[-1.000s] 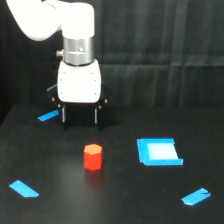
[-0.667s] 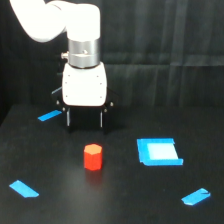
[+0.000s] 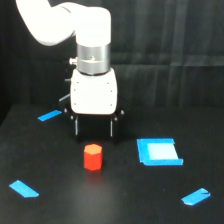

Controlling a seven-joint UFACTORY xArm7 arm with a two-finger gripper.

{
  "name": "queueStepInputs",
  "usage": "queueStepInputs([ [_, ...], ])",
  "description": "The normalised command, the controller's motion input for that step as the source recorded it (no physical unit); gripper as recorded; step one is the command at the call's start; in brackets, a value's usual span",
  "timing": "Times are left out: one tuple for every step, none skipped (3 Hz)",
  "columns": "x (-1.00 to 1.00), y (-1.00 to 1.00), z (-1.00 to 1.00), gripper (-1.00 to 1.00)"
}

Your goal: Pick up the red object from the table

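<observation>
Just below spread, empty hand [image 3: 94, 129]: red object [image 3: 93, 157] on table [image 3: 115, 200], apart.

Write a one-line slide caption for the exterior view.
Open gripper poised just behind the red block on the black table, blue-edged white square piece alongside.

You're looking at a lab test rig: a matte black table [image 3: 50, 210] marked with blue tape strips [image 3: 24, 188], a black curtain backdrop [image 3: 170, 45], and a white robot arm [image 3: 75, 25].
</observation>
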Motion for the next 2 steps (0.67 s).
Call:
queueStepInputs([
  [0.28,-0.91,0.02,1.0],
  [0.11,-0.77,0.09,0.94],
])
